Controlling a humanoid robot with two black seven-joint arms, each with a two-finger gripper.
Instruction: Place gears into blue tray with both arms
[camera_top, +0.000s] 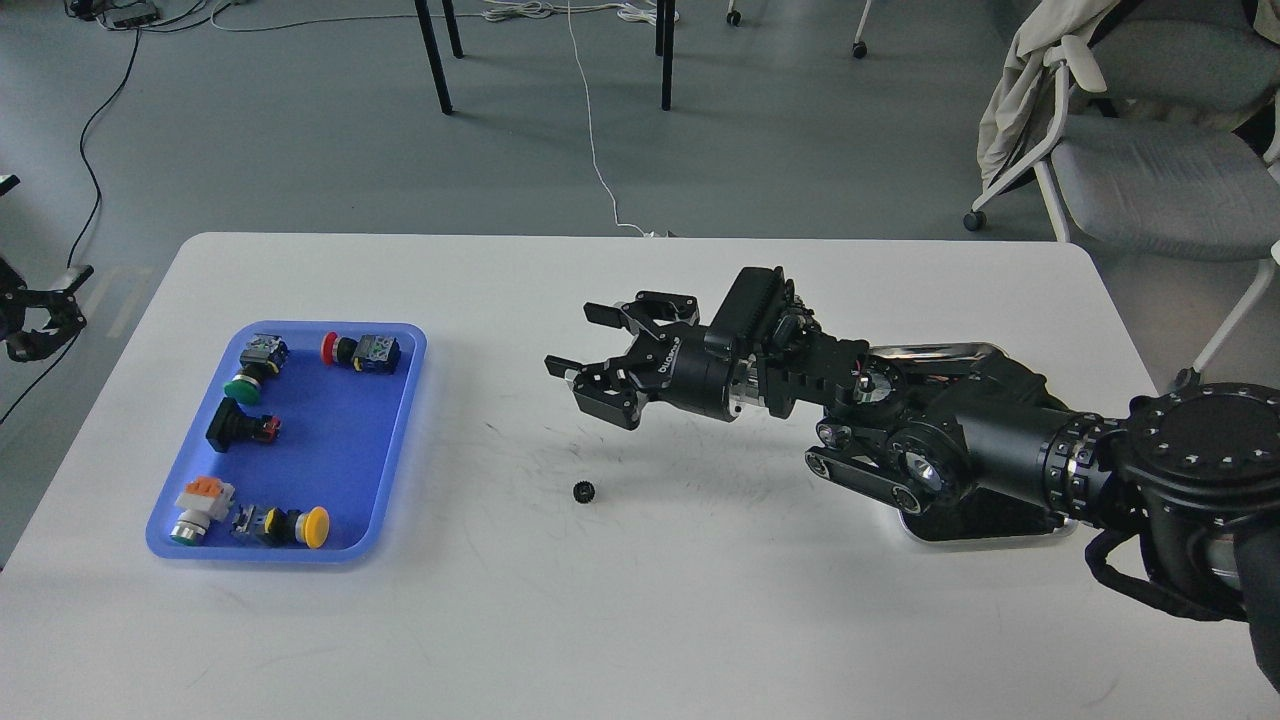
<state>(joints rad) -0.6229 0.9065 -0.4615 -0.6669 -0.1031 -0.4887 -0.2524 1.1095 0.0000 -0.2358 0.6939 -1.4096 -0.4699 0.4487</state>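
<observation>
One small black gear (584, 491) lies on the white table, apart from everything, well to the right of the blue tray (390, 440). The blue tray sits at the table's left and holds several coloured push-button switches; I see no gear in it. My right gripper (580, 340) hovers above and behind the gear, open, with nothing between its fingers. At the far left edge, off the table, my left gripper (35, 318) is small and dark, and its fingers cannot be told apart.
A shiny steel tray (940, 350) lies mostly hidden under my right arm at the table's right. Chairs and table legs stand on the floor beyond the far edge, with cables running across it.
</observation>
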